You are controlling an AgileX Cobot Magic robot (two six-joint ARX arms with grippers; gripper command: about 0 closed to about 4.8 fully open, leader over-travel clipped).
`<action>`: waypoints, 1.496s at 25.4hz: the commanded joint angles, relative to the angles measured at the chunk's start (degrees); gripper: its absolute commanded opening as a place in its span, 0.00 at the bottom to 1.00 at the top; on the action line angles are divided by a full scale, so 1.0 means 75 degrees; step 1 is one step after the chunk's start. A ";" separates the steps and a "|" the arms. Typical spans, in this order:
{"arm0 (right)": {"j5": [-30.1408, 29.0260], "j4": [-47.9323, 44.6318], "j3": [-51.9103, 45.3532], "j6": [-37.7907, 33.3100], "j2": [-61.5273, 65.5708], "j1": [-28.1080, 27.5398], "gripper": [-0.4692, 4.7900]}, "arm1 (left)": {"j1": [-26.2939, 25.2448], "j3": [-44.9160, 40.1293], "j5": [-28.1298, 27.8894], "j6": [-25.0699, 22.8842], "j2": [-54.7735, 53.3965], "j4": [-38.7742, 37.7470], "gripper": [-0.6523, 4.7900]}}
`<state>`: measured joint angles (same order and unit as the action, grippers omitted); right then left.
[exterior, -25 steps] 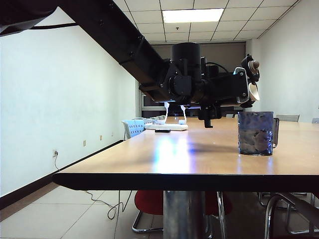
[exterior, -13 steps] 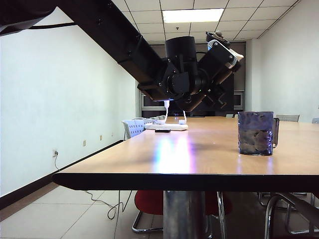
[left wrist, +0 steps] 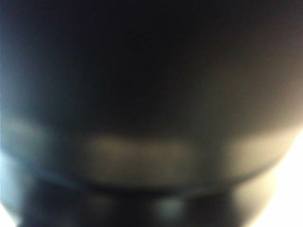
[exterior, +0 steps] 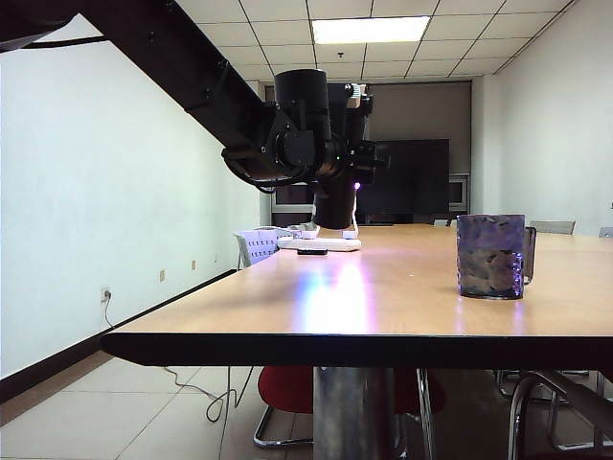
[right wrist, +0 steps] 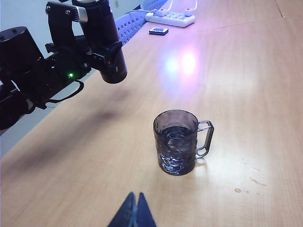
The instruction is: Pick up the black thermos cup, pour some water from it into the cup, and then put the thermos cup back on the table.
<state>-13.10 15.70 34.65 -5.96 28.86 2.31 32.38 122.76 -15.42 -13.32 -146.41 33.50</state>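
On the left, a long black arm comes down from the top corner over the bench (exterior: 364, 297). The left fingers (right wrist: 97, 47) are at its end, up in the air over the left part of the bench. They are closed around the black thermos cup (exterior: 335, 206) and hold it by its side. The black thermos cup (right wrist: 108, 45) hangs above the wood and does not touch it. It stands nearly straight up, leaning a little, with its lid end on top and its flat bottom facing down. The left wrist view is only a dark, blurry round shape, so nothing clear can be told from it.

Far back on the bench (right wrist: 246, 94), behind the thermos, lies a white power strip (exterior: 321, 243) with a small dark thing (exterior: 312, 252) just beside it.

To the right stands the cup (exterior: 490, 256), well apart from the thermos. The cup (right wrist: 177, 142) sits upright on the bench with its handle on the side away from the thermos. It has water in it. A few little drops (right wrist: 236, 190) lie on the wood near it.

The right fingers (right wrist: 135, 213) are high over the near part of the bench, pointing toward the cup. Their two blue tips are pressed together and they hold nothing.
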 commanded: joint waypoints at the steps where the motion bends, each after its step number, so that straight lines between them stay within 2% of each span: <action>1: 0.0012 -0.0157 0.0041 0.0000 -0.0009 -0.0003 0.09 | -0.0038 0.0070 0.0058 0.0061 0.0108 0.0041 0.34; 3: 0.0009 -0.0160 0.0041 0.0000 -0.0015 -0.0003 0.09 | -0.0114 0.0070 0.0061 -0.0041 0.0108 -0.0143 0.34; 7: 0.0003 -0.0160 0.0041 -0.0003 -0.0015 -0.0003 0.09 | -0.0210 0.0070 0.0087 0.0184 0.0108 -0.0227 0.34; 11: 0.0006 -0.0160 0.0041 -0.0003 -0.0015 -0.0003 0.09 | -0.0085 0.0070 0.0087 0.0189 0.0108 -0.0286 0.34; 13: 0.0006 -0.0163 0.0041 -0.0003 -0.0015 -0.0003 0.09 | 0.0079 0.0073 0.0530 0.0245 0.0114 -0.0367 0.34; 14: 0.0006 -0.0160 0.0041 0.0000 -0.0015 -0.0003 0.09 | 0.0105 0.0073 0.0708 0.0463 0.0114 -0.0391 0.34; 17: 0.0009 -0.0160 0.0041 -0.0003 -0.0015 -0.0003 0.09 | 0.0117 0.0073 0.0749 0.1763 0.0114 -0.0580 0.34; 21: 0.0009 -0.0160 0.0041 -0.0003 -0.0015 -0.0003 0.09 | 0.0076 0.0073 0.0781 0.2075 0.0114 -0.1224 0.34; 23: 0.0012 -0.0160 0.0041 0.0000 -0.0009 -0.0003 0.09 | 0.0076 0.0073 0.0901 0.2037 0.0114 -0.1716 0.34; 29: 0.0009 -0.0152 0.0041 0.0000 -0.0009 -0.0003 0.09 | 0.0073 0.0070 0.0892 0.2031 0.0099 -0.1897 0.34; 31: 0.0006 -0.0146 0.0041 0.0000 -0.0009 -0.0003 0.09 | 0.0073 0.0070 0.0889 0.2037 0.0093 -0.1751 0.49; 34: -0.0020 -0.0119 0.0041 -0.0003 -0.0012 -0.0003 0.09 | 0.0073 0.0070 0.0895 0.2037 0.0000 -0.1559 0.52; 35: -0.0020 -0.0122 0.0041 0.0000 -0.0015 -0.0003 0.09 | 0.0076 0.0070 0.0941 0.2037 -0.0044 -0.1565 0.58; 36: -0.0023 -0.0122 0.0041 -0.0003 -0.0015 -0.0003 0.09 | 0.0076 0.0070 0.1084 0.2037 -0.0079 -0.1574 0.71; 37: -0.0023 -0.0122 0.0041 0.0000 -0.0015 -0.0003 0.09 | 0.0076 0.0070 0.1090 0.2034 -0.0090 -0.1565 0.76; 38: -0.0023 -0.0122 0.0041 -0.0003 -0.0015 -0.0003 0.09 | 0.0076 0.0070 0.1090 0.2037 -0.0090 -0.1568 0.76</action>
<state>-13.15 15.55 34.65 -5.98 28.82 2.31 32.82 122.78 -7.49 1.87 -147.92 18.59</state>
